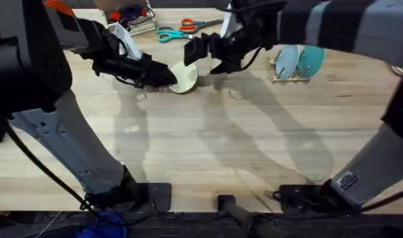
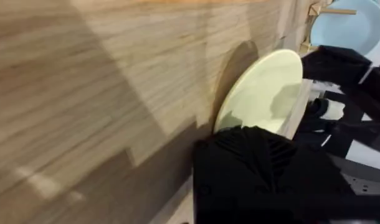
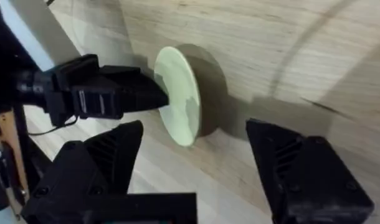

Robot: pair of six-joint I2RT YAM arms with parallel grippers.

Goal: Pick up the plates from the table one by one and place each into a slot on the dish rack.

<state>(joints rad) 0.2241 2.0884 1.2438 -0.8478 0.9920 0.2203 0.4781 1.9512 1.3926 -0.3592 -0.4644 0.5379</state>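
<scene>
The near part of the table point(image 1: 208, 158) is bare pale planking, with the two arm bases at its near edge and their shadows lying across the wood. Farther in, the cream-yellow plate point(image 1: 184, 77) stands lifted off the wood, tilted on edge, well to the left of the dish rack point(image 1: 292, 77). The left gripper point(image 1: 163, 77) comes at the plate from the left and is clamped on its rim; in the right wrist view its black fingers point(image 3: 146, 96) pinch the plate's edge point(image 3: 177, 93). The right gripper point(image 1: 203, 53) hangs just beyond the plate, on the side toward the rack, its fingers spread wide apart and holding nothing; the right wrist view shows the plate facing into the gap between those two black fingers without touching either.

Farther back, to the right of the cream plate, the dish rack stands on the table with the light blue plate point(image 1: 287, 61) and the teal plate point(image 1: 312, 61) upright in its slots, blue to the left of teal. Beyond the cream plate, at the far edge of the table, lie teal-handled scissors point(image 1: 170, 34) and orange-handled scissors point(image 1: 196, 25).
</scene>
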